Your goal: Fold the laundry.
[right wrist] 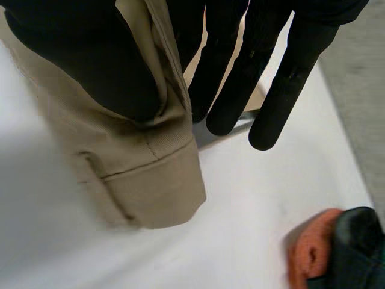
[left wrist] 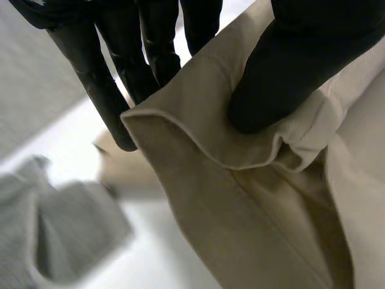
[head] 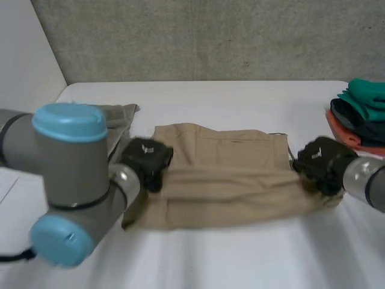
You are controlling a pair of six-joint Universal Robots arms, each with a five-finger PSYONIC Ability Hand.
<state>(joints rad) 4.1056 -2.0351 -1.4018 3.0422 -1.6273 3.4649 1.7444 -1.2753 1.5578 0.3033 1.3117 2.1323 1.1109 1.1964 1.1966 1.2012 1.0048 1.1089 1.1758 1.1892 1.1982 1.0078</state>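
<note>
The left arm [head: 69, 180] fills the lower left of the head view, bent so that the left hand [head: 146, 159] sits at centre left, on the left end of the tan trousers [head: 228, 174]. In the left wrist view its thumb [left wrist: 301, 66] presses down on a folded edge of the tan cloth, and its straight fingers [left wrist: 102, 78] lie on the far side of that edge, so the cloth is pinched between them.

The right arm [head: 368, 180] comes in from the right edge of the head view, and the right hand [head: 319, 158] is at centre right, on the right end of the trousers. In the right wrist view its thumb [right wrist: 90, 60] lies over a stitched band of the cloth, and the straight fingers [right wrist: 283, 90] reach behind the band, clamping it.

The trousers lie stretched across the middle of the white table [head: 240, 253], from one hand to the other, with a long fold running along their near half.

A grey cloth [head: 120, 114] lies crumpled at upper left, behind the left arm and just beside the trousers' far left corner. A stack of folded clothes [head: 364, 117], green over dark over orange, sits at the right edge, near the right hand but apart from the trousers.
</note>
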